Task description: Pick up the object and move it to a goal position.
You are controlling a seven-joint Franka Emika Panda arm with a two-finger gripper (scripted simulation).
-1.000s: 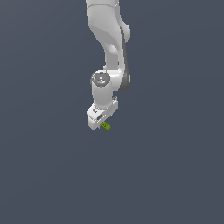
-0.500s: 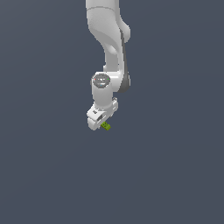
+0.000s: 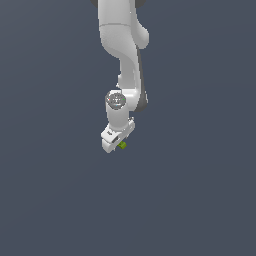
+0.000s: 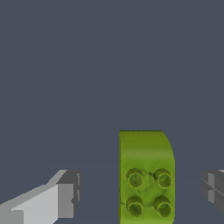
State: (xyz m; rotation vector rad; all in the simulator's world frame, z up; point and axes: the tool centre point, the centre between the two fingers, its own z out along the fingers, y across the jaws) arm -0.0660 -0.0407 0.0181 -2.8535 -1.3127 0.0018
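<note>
Seen from the exterior view: plain dark grey-blue ground [image 3: 50, 200] all round, with the white jointed robot arm [image 3: 122, 55] reaching down from the top and ending in the white two-fingered gripper [image 3: 116, 144]. Just at its tip, toward the exterior view's right, the tiny lime-green blocky piece with four darker green studs [image 3: 122, 145].

Seen from the wrist view: one grey-tipped finger [image 4: 61, 197], then a gap, then the lime-green piece [image 4: 146, 175] with one rounded corner, then another gap, then the second finger. Spread wide, touching nothing, gripping nothing.
</note>
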